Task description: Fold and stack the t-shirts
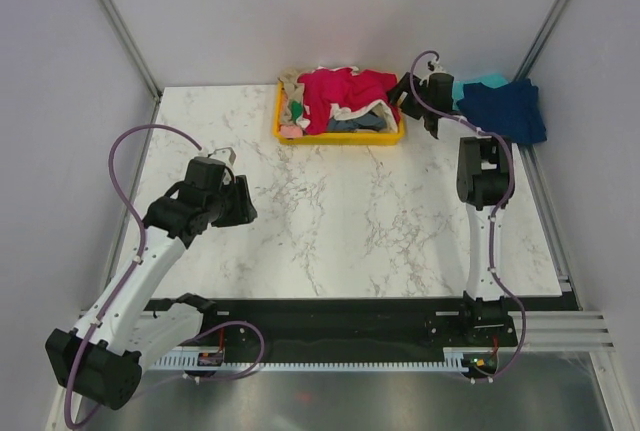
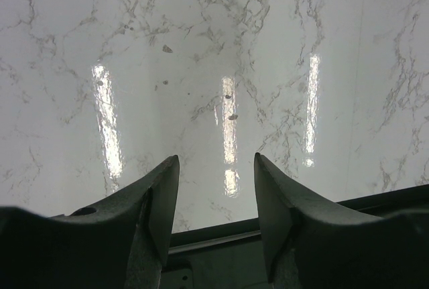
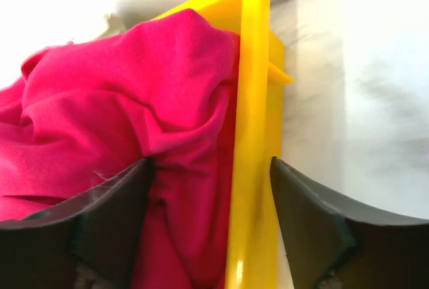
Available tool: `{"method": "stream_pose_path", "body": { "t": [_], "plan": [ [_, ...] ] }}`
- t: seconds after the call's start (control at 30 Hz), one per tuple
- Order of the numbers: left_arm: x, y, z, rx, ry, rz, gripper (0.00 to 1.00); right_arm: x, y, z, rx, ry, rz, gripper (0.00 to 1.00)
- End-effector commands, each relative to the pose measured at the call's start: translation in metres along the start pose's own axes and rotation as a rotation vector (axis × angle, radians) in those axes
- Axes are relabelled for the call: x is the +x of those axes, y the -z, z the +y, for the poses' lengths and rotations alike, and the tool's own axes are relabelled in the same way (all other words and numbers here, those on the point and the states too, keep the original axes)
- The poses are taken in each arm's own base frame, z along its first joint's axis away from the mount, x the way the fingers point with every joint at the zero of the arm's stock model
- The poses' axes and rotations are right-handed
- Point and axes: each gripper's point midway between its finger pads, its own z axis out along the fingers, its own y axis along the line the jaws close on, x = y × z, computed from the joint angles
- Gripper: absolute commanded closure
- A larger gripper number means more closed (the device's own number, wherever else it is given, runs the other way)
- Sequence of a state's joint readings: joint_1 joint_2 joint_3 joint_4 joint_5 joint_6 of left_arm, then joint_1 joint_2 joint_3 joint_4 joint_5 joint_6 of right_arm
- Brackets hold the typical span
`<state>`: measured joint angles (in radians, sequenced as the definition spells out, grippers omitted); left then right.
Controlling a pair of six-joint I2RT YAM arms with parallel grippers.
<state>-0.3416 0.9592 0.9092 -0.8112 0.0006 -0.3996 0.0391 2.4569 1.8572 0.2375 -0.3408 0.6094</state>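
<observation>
At the far middle of the bench [image 1: 350,241] sits a tray [image 1: 338,139] with a heap of t-shirts [image 1: 345,96] in it, the right arm [image 1: 482,171] reaching to its right end, folded t-shirts [image 1: 505,111] just beyond in the far right corner, the left arm [image 1: 195,206] over the bench's left half.

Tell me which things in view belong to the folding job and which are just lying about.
Job: crimson-pink tee and beige tee, both in the yellow tray; navy tee and teal tee, far right.
Just there: the yellow tray itself; the table.
</observation>
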Motion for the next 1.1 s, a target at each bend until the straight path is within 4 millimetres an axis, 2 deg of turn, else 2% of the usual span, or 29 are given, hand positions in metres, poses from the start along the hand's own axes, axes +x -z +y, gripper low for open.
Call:
{"method": "stream_pose_path", "body": {
  "t": [0.0,0.03,0.07,0.1,0.17,0.27,0.43,0.57,0.6,0.63,0.7,0.77,0.8,0.87,0.9,0.97,1.0,1.07],
  "plan": [
    [-0.009,0.003,0.0,0.006,0.001,-0.05,0.44,-0.008,0.016,0.045,-0.05,0.06,0.031,0.17],
    [-0.009,0.003,0.0,0.006,0.001,-0.05,0.44,-0.016,0.027,0.043,-0.001,0.082,0.033,0.13],
    [-0.009,0.003,-0.001,0.008,0.001,-0.049,0.44,-0.022,0.034,0.033,0.045,0.156,0.027,0.11],
    [-0.009,0.003,-0.001,0.009,0.001,-0.048,0.44,-0.038,0.047,0.026,0.131,0.191,-0.005,0.07],
    [-0.009,0.003,-0.001,0.009,-0.001,-0.045,0.44,-0.052,0.061,0.014,0.232,0.265,-0.012,0.04],
    [-0.009,0.002,-0.001,0.008,-0.001,-0.046,0.44,-0.074,0.083,-0.007,0.378,0.379,-0.013,0.02],
    [-0.009,0.003,-0.001,0.01,-0.001,-0.048,0.44,-0.095,0.115,-0.04,0.593,0.507,0.0,0.02],
    [-0.009,0.002,-0.001,0.008,-0.003,-0.042,0.44,-0.099,0.121,-0.058,0.687,0.566,0.02,0.02],
    [-0.009,0.002,-0.001,0.008,-0.001,-0.044,0.44,-0.093,0.121,-0.068,0.717,0.595,0.055,0.02],
    [-0.009,0.002,-0.001,0.009,-0.003,-0.044,0.44,-0.1,0.123,-0.072,0.741,0.609,0.051,0.02],
    [-0.009,0.002,-0.001,0.007,-0.003,-0.044,0.44,-0.093,0.122,-0.091,0.792,0.619,0.083,0.02],
    [-0.008,0.001,-0.001,0.007,-0.003,-0.041,0.44,-0.094,0.12,-0.1,0.812,0.636,0.097,0.02],
    [-0.009,0.001,-0.001,0.008,-0.001,-0.042,0.44,-0.087,0.119,-0.113,0.842,0.64,0.125,0.02],
    [-0.009,0.001,-0.001,0.007,-0.001,-0.041,0.44,-0.085,0.113,-0.118,0.842,0.662,0.142,0.02],
    [-0.008,0.0,0.0,0.003,0.0,-0.038,0.44,-0.076,0.109,-0.127,0.85,0.668,0.172,0.02],
    [-0.008,-0.001,-0.001,0.004,-0.001,-0.034,0.44,-0.076,0.11,-0.135,0.89,0.682,0.181,0.02],
    [-0.008,-0.001,0.0,0.002,-0.001,-0.032,0.44,-0.069,0.108,-0.144,0.904,0.697,0.207,0.02],
    [-0.007,-0.002,0.0,0.002,-0.001,-0.028,0.44,-0.067,0.108,-0.15,0.928,0.712,0.217,0.02]
  ]
}}
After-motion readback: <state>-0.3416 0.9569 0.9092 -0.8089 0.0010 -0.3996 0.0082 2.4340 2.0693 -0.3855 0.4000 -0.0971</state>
